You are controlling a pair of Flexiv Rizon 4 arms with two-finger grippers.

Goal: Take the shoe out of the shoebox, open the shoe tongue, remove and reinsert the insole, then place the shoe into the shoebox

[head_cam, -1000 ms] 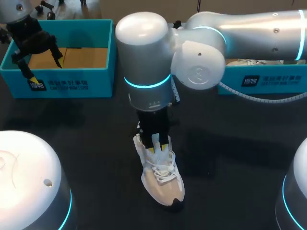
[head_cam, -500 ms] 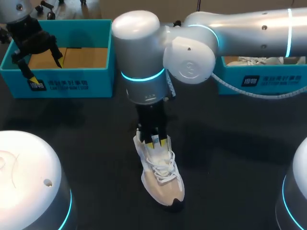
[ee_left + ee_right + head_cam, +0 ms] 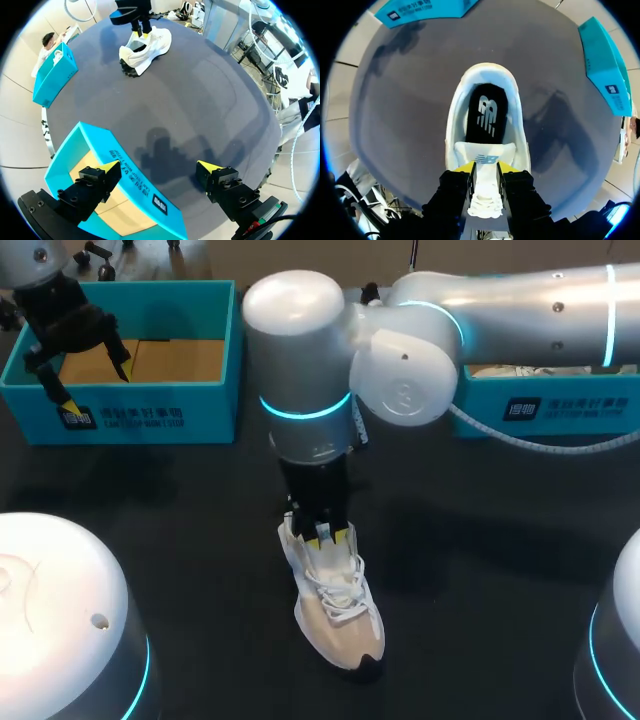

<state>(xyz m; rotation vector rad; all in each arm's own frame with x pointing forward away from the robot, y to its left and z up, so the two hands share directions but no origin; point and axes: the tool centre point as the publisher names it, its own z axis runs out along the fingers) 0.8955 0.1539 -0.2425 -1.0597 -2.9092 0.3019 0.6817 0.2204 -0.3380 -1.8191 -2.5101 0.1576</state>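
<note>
Over the last second my right arm's wrist swung a little to one side above the shoe (image 3: 338, 615) and then came most of the way back, but the right gripper (image 3: 332, 533) has stayed at the same spot on the shoe, and the shoe itself has not shifted on the table (image 3: 480, 570). In the right wrist view the two fingers are pressed against the tongue (image 3: 485, 152) from both sides, so I have it pinched. Just past my fingertips the shoe's mouth lies open, with the dark insole (image 3: 486, 112) flat inside it. I take the small swing as working the tongue up and back rather than as a new grasp. The shoe is already out and the tongue is nearly open, so the insole is the next job, and it has not been lifted yet. My left gripper (image 3: 88, 380) has not moved: it hangs well away from the shoe, beyond its heel end, over the front wall of the left shoebox (image 3: 150, 410), fingers spread wide with nothing between them. A second shoebox (image 3: 560, 405) sits beyond the heel on the other side.
</note>
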